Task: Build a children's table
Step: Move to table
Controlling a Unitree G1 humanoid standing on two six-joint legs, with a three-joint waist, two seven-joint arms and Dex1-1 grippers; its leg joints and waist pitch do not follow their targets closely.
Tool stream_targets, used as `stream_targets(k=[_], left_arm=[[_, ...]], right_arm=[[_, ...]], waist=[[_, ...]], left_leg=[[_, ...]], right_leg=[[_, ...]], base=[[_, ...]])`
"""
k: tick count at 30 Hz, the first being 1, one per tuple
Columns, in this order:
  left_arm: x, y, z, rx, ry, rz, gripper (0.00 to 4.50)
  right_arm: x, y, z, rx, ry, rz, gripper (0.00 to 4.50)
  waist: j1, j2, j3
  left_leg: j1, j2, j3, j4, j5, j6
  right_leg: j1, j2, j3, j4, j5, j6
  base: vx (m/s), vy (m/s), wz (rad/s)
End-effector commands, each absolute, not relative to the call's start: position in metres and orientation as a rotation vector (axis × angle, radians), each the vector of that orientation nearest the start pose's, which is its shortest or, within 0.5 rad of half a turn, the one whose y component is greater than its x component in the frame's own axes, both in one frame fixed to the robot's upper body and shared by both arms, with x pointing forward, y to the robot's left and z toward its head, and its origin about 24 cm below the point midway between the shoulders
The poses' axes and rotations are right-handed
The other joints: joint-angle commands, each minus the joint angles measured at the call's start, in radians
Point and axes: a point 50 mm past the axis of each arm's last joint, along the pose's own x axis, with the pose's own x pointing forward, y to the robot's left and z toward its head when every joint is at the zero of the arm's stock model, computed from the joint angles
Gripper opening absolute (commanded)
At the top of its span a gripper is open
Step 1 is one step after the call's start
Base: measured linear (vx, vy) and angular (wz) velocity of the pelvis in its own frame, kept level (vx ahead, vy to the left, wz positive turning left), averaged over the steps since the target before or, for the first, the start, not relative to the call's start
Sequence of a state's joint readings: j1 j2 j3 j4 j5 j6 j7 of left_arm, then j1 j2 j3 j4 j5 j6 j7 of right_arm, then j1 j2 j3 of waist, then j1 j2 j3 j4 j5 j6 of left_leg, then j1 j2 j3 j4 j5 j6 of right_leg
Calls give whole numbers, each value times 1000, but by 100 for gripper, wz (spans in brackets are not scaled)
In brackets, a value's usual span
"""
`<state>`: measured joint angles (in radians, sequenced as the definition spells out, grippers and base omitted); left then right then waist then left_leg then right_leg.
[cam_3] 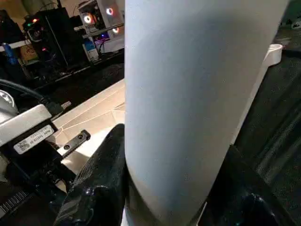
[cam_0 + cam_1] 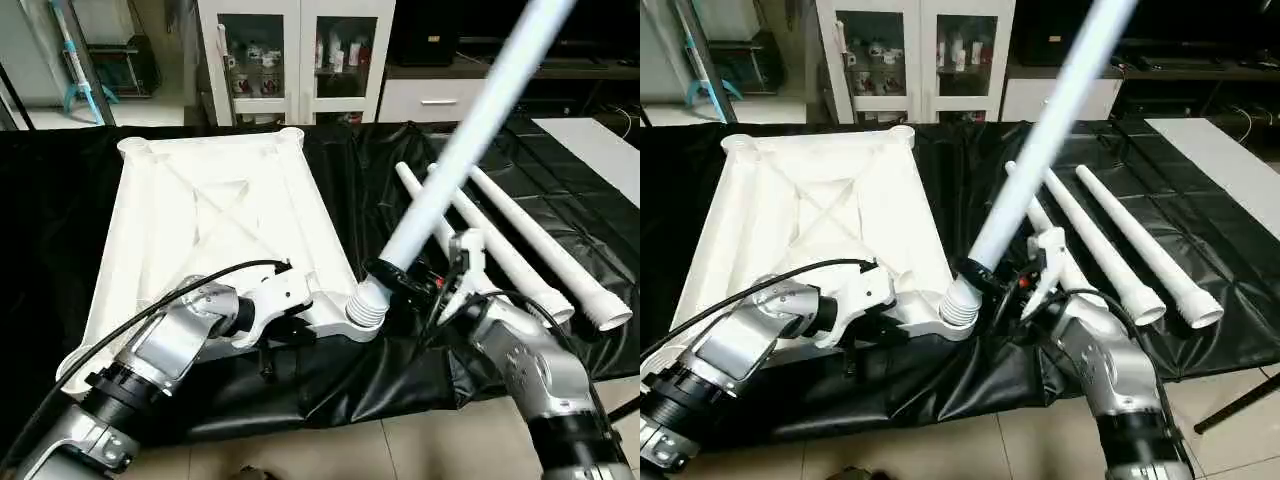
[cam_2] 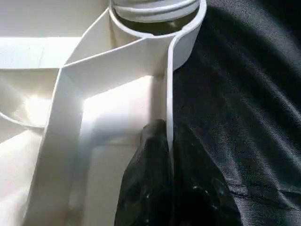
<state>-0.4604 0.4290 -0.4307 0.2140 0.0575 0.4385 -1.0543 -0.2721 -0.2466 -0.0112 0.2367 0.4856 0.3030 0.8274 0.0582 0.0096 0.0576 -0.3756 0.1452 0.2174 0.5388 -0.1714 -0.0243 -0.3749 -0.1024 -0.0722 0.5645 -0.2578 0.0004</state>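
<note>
Because the leg (image 2: pixel 470 135) leans steeply away from the table top (image 2: pixel 215 215) while its threaded end meets the near corner socket (image 2: pixel 365 315), we judge it could cross-thread or jam there. Our right gripper (image 2: pixel 392 280) clasps that leg just above the socket; our left gripper (image 3: pixel 164 150) is pinched on the top's edge wall beside the socket, steadying it. The thread inside the socket is hidden, and the leg's tip runs out of frame. Three spare legs (image 2: pixel 520 250) lie beyond the socket.
</note>
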Motion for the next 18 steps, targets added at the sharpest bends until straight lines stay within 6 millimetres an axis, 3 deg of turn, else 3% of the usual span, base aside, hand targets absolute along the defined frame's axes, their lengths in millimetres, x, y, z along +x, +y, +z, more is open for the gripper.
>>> stream_targets(k=[1,2,3,4,5,6,7,8,9,10,11,12,13,14,15,16,17,18], left_arm=[[285,116,40,462,596,-1248,0],[285,116,40,464,596,-1245,0],[285,116,40,466,596,-1242,0],[286,116,40,468,597,-1240,0],[286,117,40,468,597,-1238,0],[287,117,40,473,597,-1229,0],[287,117,40,474,597,-1228,0],[287,118,40,476,597,-1227,0],[288,118,40,480,596,-1223,0],[288,118,41,482,596,-1222,0],[288,118,41,483,596,-1221,0],[290,119,41,490,594,-1207,0],[291,119,42,491,594,-1205,0],[291,119,42,494,593,-1201,0],[291,119,42,495,593,-1199,0],[291,119,41,499,594,-1198,0],[292,119,41,500,594,-1196,0],[292,120,41,502,596,-1194,0]], right_arm=[[284,-164,43,290,219,788,184],[284,-164,43,284,217,789,184],[284,-164,44,274,214,791,184],[284,-164,44,265,212,792,184],[284,-164,44,262,211,793,184],[285,-163,45,242,211,801,184],[285,-163,45,239,212,802,184],[285,-163,45,233,213,803,184],[285,-163,45,211,215,810,183],[285,-163,44,197,217,815,183],[285,-163,44,189,217,817,183],[285,-163,44,143,220,834,183],[285,-163,44,136,220,837,183],[285,-163,43,120,221,843,183],[285,-163,43,110,225,848,183],[284,-163,42,92,230,855,183],[284,-163,41,80,235,863,183],[283,-162,40,65,241,873,183]], waist=[[9,-4,-38],[11,-30,-44],[12,-55,-29],[19,-37,-18],[19,-37,-18],[7,6,-29],[-22,4,-28],[-20,19,-28],[-28,22,-20],[-16,18,-17],[-16,18,-17],[17,-11,-21],[10,-44,-23],[6,-64,-25],[27,-47,-35],[31,-32,-34],[31,-32,-34],[3,-29,-28]], left_leg=[[17,93,-23,-166,-818,-140],[68,69,-6,-109,-709,-137],[141,43,-52,87,-442,-46],[16,47,-121,67,-125,3],[16,47,-121,67,-125,3],[39,90,-114,-51,-451,-67],[52,102,-131,-86,-738,-103],[54,105,-128,-103,-825,-113],[46,111,-107,-139,-935,-112],[24,115,-80,-175,-977,-104],[24,115,-80,-175,-977,-104],[28,97,-7,-193,-877,-93],[77,71,-7,-114,-768,-94],[181,16,-40,106,-395,-38],[32,32,-98,36,-119,13],[58,69,-85,-34,-209,-20],[58,69,-85,-34,-209,-20],[61,72,-76,-54,-434,-40]], right_leg=[[28,-16,2,-2,-467,-71],[-28,-45,24,-62,-546,-72],[-99,-175,66,-198,-793,-52],[28,-204,80,-141,-746,-63],[28,-204,80,-141,-746,-63],[22,-48,-7,-85,-506,-51],[19,-21,-9,-45,-283,-75],[20,-16,-11,-33,-216,-92],[30,-3,-21,-4,-159,-111],[50,7,-26,41,-167,-104],[50,7,-26,41,-167,-104],[47,20,4,76,-292,-65],[-8,-3,29,-12,-517,-32],[-121,-126,76,-177,-895,-3],[45,-149,127,-111,-759,-39],[7,-71,67,-84,-575,-62],[7,-71,67,-84,-575,-62],[-2,-25,55,-51,-321,-122]], base=[[0,0,0],[-7,-56,18],[-7,-56,18],[61,4,-21],[68,92,-47],[68,92,-47],[7,88,-9],[-25,54,17],[-25,54,17],[-63,19,21],[-54,-50,30],[-54,-50,30],[53,-129,35],[113,-85,-4],[113,-85,-4],[92,-6,-27],[0,0,0],[0,0,0]])
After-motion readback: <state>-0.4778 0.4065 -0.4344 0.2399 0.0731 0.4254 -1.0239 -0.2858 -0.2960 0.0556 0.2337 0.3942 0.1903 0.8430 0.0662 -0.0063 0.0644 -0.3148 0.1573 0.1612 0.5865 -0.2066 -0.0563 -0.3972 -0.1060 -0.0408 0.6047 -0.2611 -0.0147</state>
